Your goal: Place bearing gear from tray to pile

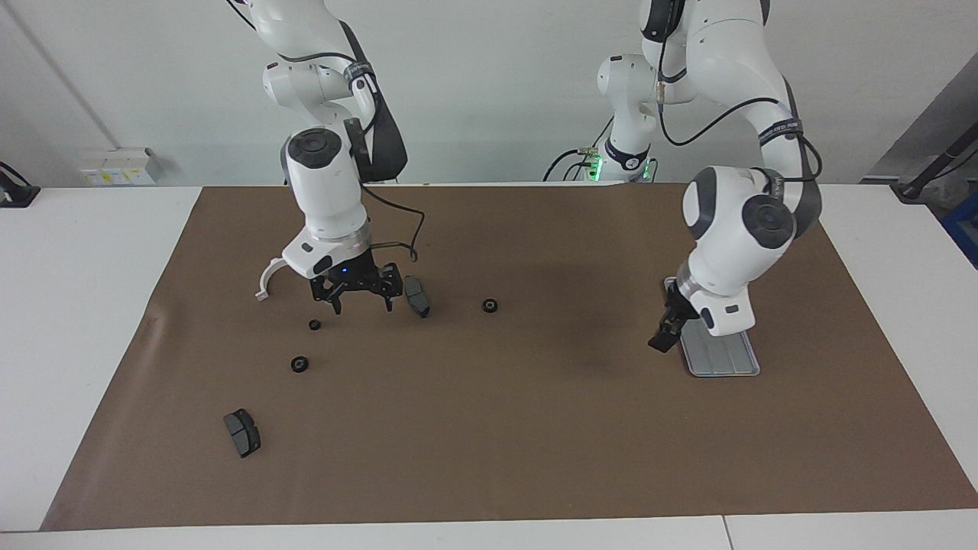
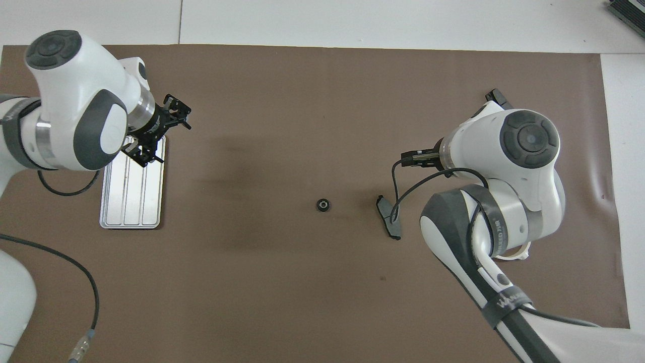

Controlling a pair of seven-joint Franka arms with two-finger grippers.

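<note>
Right hand (image 1: 359, 299), fingers spread wide and holding nothing, hangs low over the table (image 1: 535, 428) at the right arm's end. The left hand (image 1: 663, 334) hangs at the edge of the grooved metal tray (image 1: 726, 353), over the end of it farther from the robots. It grips nothing.

The tray lies toward the left arm's end, and its visible grooves show no gear. One dark grey brake pad (image 1: 417, 297) sits just beside the right hand, and a second brake pad (image 1: 242, 432) lies well apart, farther from the robots. A white curved bracket (image 1: 267, 279) rests close by the right hand, toward the table's end.

Two black bearing gears make up the pile: a smaller-looking gear (image 1: 315, 325) close under the right hand, and another gear (image 1: 299, 363) a little farther from the robots. A third, lone gear (image 1: 490, 305) lies near the middle of the table, beside the first brake pad and apart from the pile.

The risks appear small but real. The lone gear is round and could roll or skid if nudged off-centre, ending farther from the pile. The right hand works in a crowded spot, so a careless descent could knock the brake pad or bracket into the two gears. The left hand, so close to the tray's rim, could shove the tray.
</note>
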